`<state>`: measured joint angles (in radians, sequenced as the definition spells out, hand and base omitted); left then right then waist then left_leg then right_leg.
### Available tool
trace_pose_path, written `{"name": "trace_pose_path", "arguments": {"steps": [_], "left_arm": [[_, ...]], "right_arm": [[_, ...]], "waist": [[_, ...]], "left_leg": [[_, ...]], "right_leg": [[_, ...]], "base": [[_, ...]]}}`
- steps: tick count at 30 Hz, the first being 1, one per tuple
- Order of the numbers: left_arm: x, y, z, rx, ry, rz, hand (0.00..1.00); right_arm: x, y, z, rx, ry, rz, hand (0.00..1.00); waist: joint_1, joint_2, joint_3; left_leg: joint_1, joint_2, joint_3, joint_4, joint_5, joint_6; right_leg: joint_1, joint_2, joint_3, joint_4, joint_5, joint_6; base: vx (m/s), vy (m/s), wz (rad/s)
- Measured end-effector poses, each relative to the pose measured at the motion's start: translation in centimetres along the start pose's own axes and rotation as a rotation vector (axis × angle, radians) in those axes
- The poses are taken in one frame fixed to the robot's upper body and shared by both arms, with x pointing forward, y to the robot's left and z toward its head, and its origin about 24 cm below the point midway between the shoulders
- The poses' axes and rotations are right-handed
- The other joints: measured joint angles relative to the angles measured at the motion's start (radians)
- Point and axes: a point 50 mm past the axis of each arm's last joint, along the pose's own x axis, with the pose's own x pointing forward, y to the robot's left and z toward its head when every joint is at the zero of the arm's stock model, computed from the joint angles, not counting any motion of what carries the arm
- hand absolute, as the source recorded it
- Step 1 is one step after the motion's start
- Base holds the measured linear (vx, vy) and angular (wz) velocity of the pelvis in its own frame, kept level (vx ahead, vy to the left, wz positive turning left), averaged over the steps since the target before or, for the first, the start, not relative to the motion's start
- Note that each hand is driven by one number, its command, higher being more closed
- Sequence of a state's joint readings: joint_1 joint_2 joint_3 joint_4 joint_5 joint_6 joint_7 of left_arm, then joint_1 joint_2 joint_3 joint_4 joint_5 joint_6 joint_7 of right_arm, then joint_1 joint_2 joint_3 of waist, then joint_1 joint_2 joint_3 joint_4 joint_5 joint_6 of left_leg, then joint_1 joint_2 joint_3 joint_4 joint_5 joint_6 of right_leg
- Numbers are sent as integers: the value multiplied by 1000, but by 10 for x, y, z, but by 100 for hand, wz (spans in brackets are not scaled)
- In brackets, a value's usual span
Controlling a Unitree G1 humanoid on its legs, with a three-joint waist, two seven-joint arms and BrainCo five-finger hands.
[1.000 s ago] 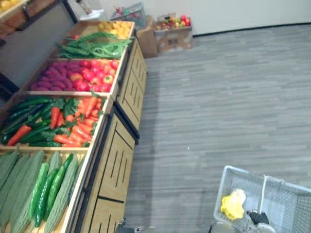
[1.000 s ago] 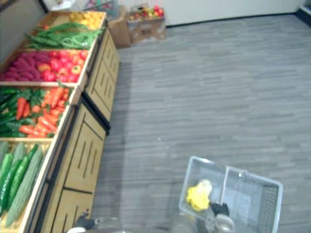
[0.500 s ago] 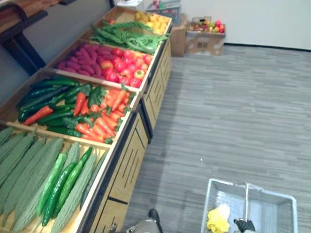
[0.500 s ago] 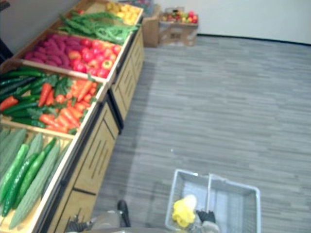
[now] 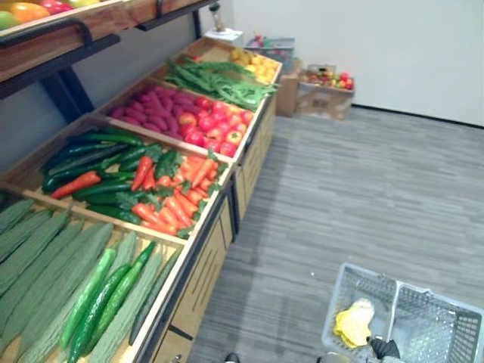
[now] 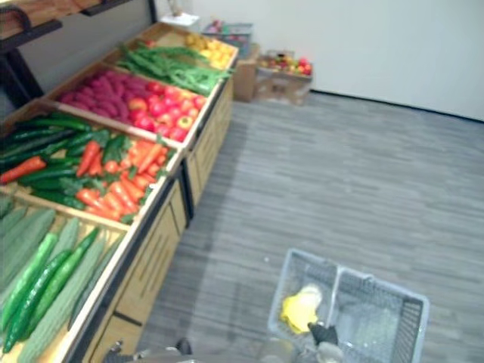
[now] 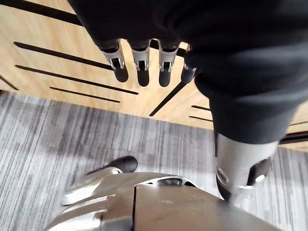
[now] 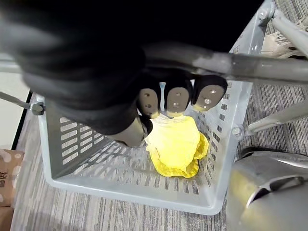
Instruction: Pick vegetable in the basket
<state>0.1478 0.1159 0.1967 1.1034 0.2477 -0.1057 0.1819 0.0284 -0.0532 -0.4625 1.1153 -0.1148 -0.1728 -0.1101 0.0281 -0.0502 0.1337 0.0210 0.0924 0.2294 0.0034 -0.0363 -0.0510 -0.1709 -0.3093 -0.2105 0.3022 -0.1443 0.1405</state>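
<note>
A grey plastic basket (image 5: 345, 301) hangs low at my right side over the grey floor. A yellow leafy vegetable (image 5: 353, 324) lies in its left half, also seen as the yellow vegetable (image 8: 175, 144) on the basket's floor. My right hand (image 8: 176, 98) is shut round the basket's handle (image 8: 236, 65), with its dark fingertips (image 6: 324, 334) showing above the basket rim (image 6: 302, 255). My left hand (image 7: 143, 72) hangs by the wooden front of the produce stand (image 7: 57, 48), fingers straight and holding nothing.
A long wooden stand (image 5: 204, 257) runs along the left, its bins holding cucumbers and bitter gourds (image 5: 83, 280), carrots and peppers (image 5: 162, 193), tomatoes and purple roots (image 5: 189, 121), green beans (image 5: 219, 76). A cardboard box of fruit (image 5: 325, 87) stands by the far wall. Open floor lies right.
The camera has lifted and turned, so the stand and an upper shelf show more fully. The basket still hangs from my right hand with the yellow vegetable inside.
</note>
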Motion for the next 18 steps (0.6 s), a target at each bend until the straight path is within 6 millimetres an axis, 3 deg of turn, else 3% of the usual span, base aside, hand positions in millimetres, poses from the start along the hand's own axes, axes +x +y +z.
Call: {"name": "trace_pose_path", "arguments": {"steps": [3, 4, 5, 6, 8, 12, 13, 14, 17, 18], "left_arm": [[0, 0, 0, -39, 7, 7, 0], [0, 2, -2, -47, 12, 10, 0], [0, 2, -2, -53, 13, 11, 0], [-2, -6, -4, -86, 22, -1, 0], [-5, -12, -8, -115, 31, -9, 0], [-5, -11, -7, -219, 42, 8, 0], [-4, -9, -8, -259, 50, 18, 0], [-5, -8, -9, -293, 58, 23, 0], [-4, -7, -9, -340, 64, 34, 0], [-5, -6, -13, -352, 78, 38, 0]], "right_arm": [[1, -2, 1, 22, 1, -5, 100], [1, -4, 0, 18, 3, -5, 100], [1, -6, 0, 16, 6, -7, 100], [1, -15, -1, 9, 12, -26, 100], [4, -26, 5, -21, 0, -39, 100], [3, -40, -4, -22, 44, -72, 100], [2, -40, -9, -18, 67, -73, 100], [1, -42, -14, -16, 88, -78, 100], [0, -46, -17, -23, 103, -88, 100], [0, -49, -17, -19, 103, -97, 100]], "waist": [[3, 0, 9], [3, -14, 8], [0, -8, 10], [1, 25, -1], [0, 54, -3], [-8, 41, 2], [-12, 27, 10], [-11, 21, 10], [5, 19, 11], [4, 20, 11]], "left_leg": [[-4, 42, -57, 2, -20, -31], [0, 52, -92, -1, -22, -57], [0, 63, -112, -5, -18, -70], [15, 105, -134, -24, -9, -67], [-9, 131, -131, 12, 62, -82], [-109, 128, -101, 149, 185, -58], [-111, 124, -24, 167, 240, -38], [-129, 137, 75, 222, 248, -25], [-153, 114, 174, 304, 149, -51], [-157, 55, 181, 283, 105, -40]], "right_leg": [[3, -1, 86, -123, 35, 12], [0, -5, 75, -84, 67, 61], [-1, 4, 48, -48, 74, 65], [-11, 29, 8, 8, 26, 48], [-7, 45, -47, 68, -47, 23], [115, 21, -201, 53, -69, -10], [169, 9, -242, 35, -70, -20], [224, 8, -275, 7, -71, -28], [297, 11, -300, -41, -74, -34], [319, 10, -304, -61, -74, -33]], "base": [[219, -351, 65], [208, -411, 74], [281, -471, 83], [235, -270, 62], [339, -309, 72], [299, -271, 112], [238, -182, 123], [231, -161, 115], [173, -44, 54], [165, 70, 28]]}}
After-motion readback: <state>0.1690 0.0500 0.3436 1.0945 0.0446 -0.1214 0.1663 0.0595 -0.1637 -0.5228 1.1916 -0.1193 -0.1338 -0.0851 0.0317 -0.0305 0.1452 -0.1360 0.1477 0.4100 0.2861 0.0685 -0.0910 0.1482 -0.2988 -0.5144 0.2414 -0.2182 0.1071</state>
